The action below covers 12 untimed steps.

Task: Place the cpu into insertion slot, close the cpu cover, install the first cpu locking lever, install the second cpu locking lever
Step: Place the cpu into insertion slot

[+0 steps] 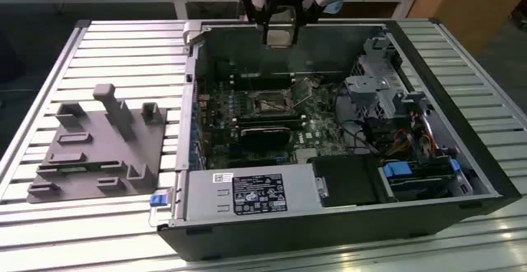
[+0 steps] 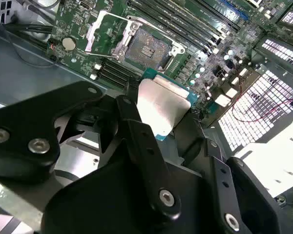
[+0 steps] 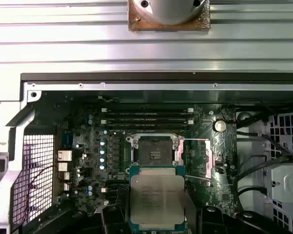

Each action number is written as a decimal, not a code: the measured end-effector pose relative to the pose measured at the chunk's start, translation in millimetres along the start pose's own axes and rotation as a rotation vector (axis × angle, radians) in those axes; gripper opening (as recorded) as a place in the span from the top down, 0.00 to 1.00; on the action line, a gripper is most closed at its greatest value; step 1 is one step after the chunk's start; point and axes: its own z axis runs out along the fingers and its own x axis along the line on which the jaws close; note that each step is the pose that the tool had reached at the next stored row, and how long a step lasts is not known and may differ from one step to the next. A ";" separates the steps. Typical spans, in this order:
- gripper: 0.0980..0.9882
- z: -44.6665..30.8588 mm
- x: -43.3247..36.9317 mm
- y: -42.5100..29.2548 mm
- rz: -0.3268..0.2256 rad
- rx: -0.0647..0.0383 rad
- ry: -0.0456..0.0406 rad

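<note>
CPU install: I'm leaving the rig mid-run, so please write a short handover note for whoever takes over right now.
Gripper: shut on the cpu, held above the open computer case.
Insertion slot: empty, contacts exposed. The cpu hangs near it, not in it.
Cpu cover: swung open, off the socket.
Done: the cpu is in the grip, over the case.
Left: cpu seated, cover closed, both locking levers installed.
</note>
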 end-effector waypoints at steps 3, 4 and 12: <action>0.51 0.0 0.0 0.0 0.000 0.000 0.0000; 0.51 0.0 0.0 0.0 0.000 0.000 0.0000; 0.51 0.2 0.0 0.0 0.000 0.000 0.0000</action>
